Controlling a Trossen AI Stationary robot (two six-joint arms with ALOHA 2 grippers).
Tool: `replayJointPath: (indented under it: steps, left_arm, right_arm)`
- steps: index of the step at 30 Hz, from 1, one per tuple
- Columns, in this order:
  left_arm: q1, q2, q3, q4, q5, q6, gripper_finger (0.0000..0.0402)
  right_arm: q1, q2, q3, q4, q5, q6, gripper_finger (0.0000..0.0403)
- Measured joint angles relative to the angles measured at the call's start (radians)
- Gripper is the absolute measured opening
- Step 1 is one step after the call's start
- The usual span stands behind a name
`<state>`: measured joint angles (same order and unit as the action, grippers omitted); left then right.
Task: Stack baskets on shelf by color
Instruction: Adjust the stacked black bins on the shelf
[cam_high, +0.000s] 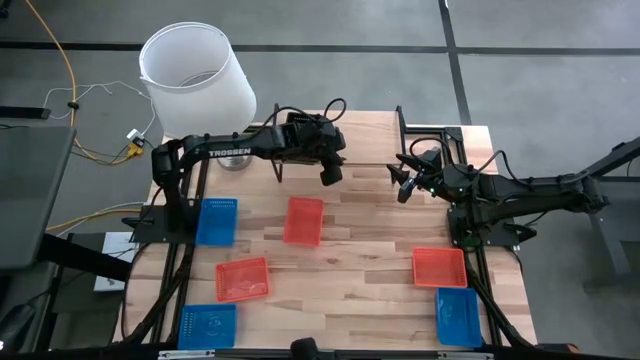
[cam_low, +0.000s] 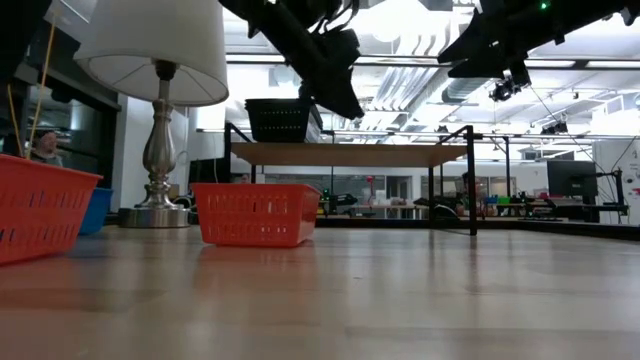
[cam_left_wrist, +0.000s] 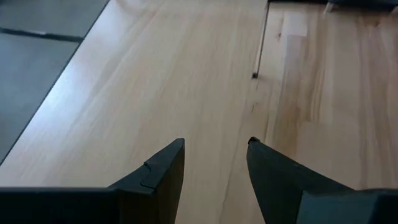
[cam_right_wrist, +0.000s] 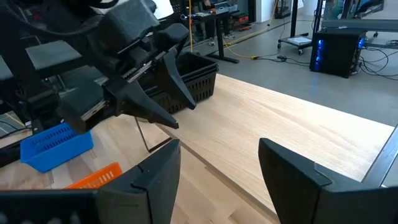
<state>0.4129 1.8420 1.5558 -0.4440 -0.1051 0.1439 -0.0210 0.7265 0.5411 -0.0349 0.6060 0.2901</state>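
Six red-orange and blue plastic mesh baskets lie across the worktop; black ones sit on the far wooden shelf, both pincers spread above.

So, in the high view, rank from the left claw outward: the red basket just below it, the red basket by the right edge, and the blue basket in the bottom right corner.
1. Red basket, table centre, just below the left claw.
2. Red basket, right edge.
3. Blue basket, bottom right corner, farthest.
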Motion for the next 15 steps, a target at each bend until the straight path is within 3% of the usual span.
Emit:
replayJointPath:
  steps: [15]
  left_arm:
    - [0.016,-0.004,0.000,-0.093,-0.014,0.026,0.0161]
  right_arm:
    - [0.000,0.000,0.000,0.000,0.000,0.016,0.0204]
